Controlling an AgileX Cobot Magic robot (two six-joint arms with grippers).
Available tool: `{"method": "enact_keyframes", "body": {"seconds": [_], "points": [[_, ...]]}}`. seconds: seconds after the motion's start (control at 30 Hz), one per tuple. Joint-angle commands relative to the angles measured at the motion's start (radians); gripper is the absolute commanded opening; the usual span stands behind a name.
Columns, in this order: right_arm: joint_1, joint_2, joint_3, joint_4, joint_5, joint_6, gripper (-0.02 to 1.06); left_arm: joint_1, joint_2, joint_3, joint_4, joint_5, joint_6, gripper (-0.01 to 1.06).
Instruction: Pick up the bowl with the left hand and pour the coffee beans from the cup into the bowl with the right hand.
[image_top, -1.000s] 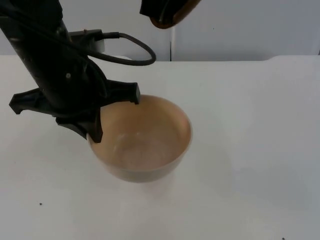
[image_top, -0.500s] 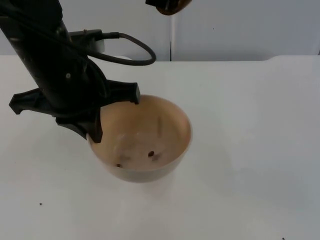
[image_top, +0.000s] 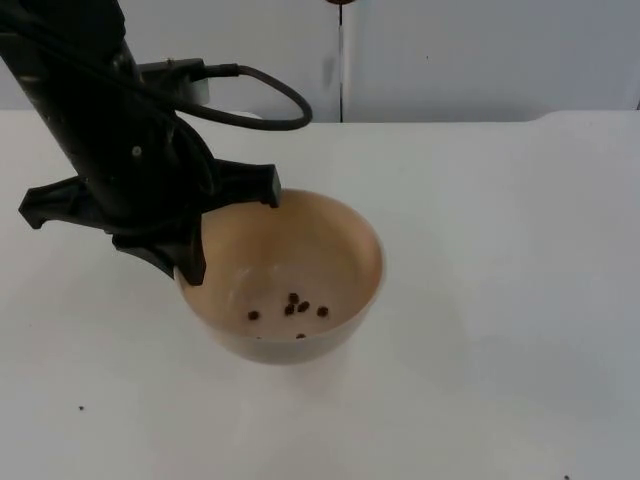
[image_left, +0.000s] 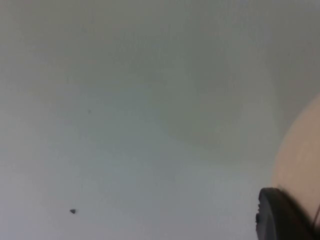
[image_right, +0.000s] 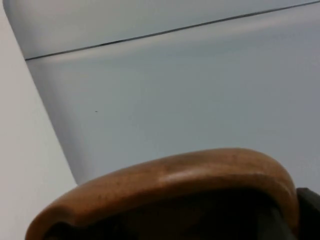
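Left tool (image_top: 232, 225) clamped on bowl (image_top: 345, 235) rim, coffee beans (image_top: 293, 305) inside, right tool's grip unclear.

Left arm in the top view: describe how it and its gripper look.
The left arm is matte black and thick, widening into a winged bracket. Its left gripper has black, squared, angular fingers. A black fingertip pad looks rounded and rubbery.
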Motion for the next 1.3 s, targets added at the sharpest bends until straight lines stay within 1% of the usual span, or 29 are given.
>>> {"method": "enact_keyframes", "body": {"seconds": [0.0, 0.17, 0.43, 0.53, 0.67, 0.8, 0.93, 1.17, 1.27], "points": [[0.012, -0.003, 0.000, -0.043, -0.002, -0.001, 0.00, -0.002, -0.005, -0.005, -0.016, -0.005, -0.008, 0.00], [0.032, -0.003, 0.000, -0.080, -0.002, -0.001, 0.00, -0.002, -0.005, -0.005, -0.018, -0.005, -0.008, 0.00], [0.032, -0.003, 0.000, -0.114, -0.002, -0.008, 0.00, -0.002, -0.005, -0.005, -0.018, -0.003, -0.008, 0.00], [0.032, -0.003, 0.000, -0.147, -0.002, -0.008, 0.00, -0.002, -0.005, -0.005, -0.018, -0.003, -0.008, 0.00], [0.034, -0.003, 0.000, -0.150, -0.002, -0.008, 0.00, -0.002, -0.005, -0.005, -0.018, -0.003, -0.008, 0.00], [0.046, -0.003, 0.000, -0.177, -0.002, -0.028, 0.00, -0.002, -0.005, -0.005, -0.018, -0.003, -0.008, 0.00], [0.055, -0.003, 0.000, -0.169, -0.002, -0.057, 0.00, -0.002, -0.005, -0.005, -0.018, -0.003, -0.008, 0.00], [0.055, -0.003, 0.000, -0.168, -0.002, -0.073, 0.00, -0.002, -0.005, -0.005, -0.018, -0.003, -0.008, 0.00], [0.055, -0.003, 0.000, -0.168, -0.002, -0.098, 0.00, -0.002, -0.005, -0.005, -0.018, -0.003, -0.008, 0.00]]}}
